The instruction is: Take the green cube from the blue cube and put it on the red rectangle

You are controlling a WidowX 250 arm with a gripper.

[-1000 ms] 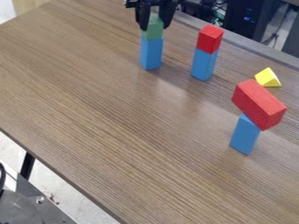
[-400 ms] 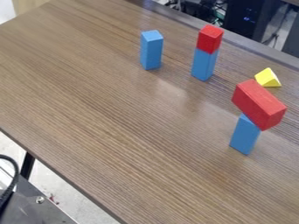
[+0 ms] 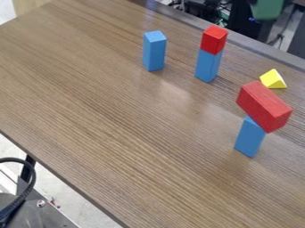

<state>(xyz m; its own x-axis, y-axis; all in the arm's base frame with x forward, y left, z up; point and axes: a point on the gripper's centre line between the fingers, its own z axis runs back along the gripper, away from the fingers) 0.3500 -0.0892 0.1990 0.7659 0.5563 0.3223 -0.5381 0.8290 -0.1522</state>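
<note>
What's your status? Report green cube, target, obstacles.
Green cube aloft at view's top edge, not yet placed. Red rectangle atop blue block. Yellow wedge on table behind.

The rectangle [image 3: 264, 107] lies on a block [image 3: 249, 138], before the wedge [image 3: 272, 79], right of a stack [image 3: 208, 65].
</note>
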